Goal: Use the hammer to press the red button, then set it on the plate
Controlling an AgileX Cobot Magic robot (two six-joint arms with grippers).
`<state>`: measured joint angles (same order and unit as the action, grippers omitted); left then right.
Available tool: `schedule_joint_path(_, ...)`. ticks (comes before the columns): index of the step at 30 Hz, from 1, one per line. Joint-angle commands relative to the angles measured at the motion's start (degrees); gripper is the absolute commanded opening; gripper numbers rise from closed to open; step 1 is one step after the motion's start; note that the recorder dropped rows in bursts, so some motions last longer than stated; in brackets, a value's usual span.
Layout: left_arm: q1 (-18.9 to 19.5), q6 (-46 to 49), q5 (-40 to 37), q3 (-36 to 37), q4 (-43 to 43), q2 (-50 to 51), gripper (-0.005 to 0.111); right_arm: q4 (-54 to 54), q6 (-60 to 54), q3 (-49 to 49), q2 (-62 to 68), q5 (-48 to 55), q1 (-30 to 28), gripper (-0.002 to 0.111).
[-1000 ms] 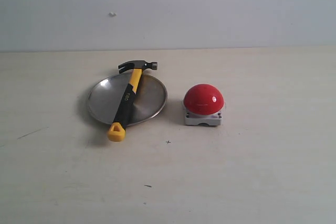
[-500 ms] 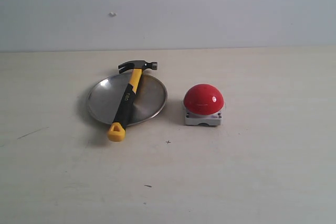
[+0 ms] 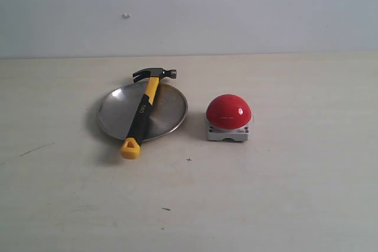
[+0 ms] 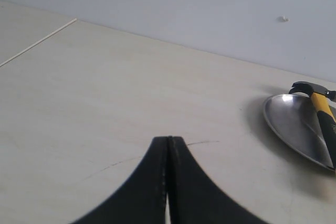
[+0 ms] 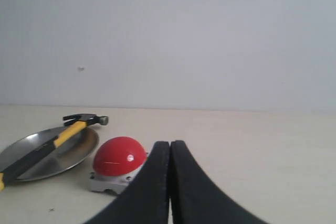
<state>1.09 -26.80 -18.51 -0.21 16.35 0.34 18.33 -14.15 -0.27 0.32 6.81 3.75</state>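
Observation:
The hammer lies across the silver plate, its dark head past the far rim and its yellow looped end resting on the table at the near side. To the right of the plate sits the red button on its grey base. Neither arm shows in the exterior view. My left gripper is shut and empty, well away from the plate and hammer. The right gripper is also shut with nothing in it, back from the red button, hammer and plate.
A pale wooden table runs back to a plain light wall. A few small dark marks dot the tabletop in front of the button and plate.

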Motion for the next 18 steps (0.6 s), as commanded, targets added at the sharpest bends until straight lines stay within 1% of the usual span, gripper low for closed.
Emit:
schedule_joint_path(1,0.09,0.22,-0.16,0.21,0.04,-0.34,0.0,-3.59,3.61,0.27,-0.32,0.48,-6.34,0.0)
schedule_joint_path(4,0.09,0.22,-0.16,0.21,0.04,-0.34,0.0,-6.01,6.1,0.27,-0.32,1.82,-10.4,0.0)
schedule_joint_path(6,0.09,0.22,-0.16,0.21,0.04,-0.34,0.0,-10.2,9.0,0.27,-0.32,3.87,-11.83,0.0)
schedule_joint_path(10,0.09,0.22,-0.16,0.21,0.04,-0.34,0.0,-18.81,17.16,0.27,-0.32,6.06,-12.15,0.0)
schedule_joint_path(13,0.09,0.22,-0.16,0.21,0.04,-0.34,0.0,-19.31,18.36,0.27,-0.32,8.26,-12.15,0.0)
schedule_joint_path(18,0.09,0.22,-0.16,0.21,0.04,-0.34,0.0,-19.31,18.46,0.27,-0.32,8.5,-12.15,0.0)
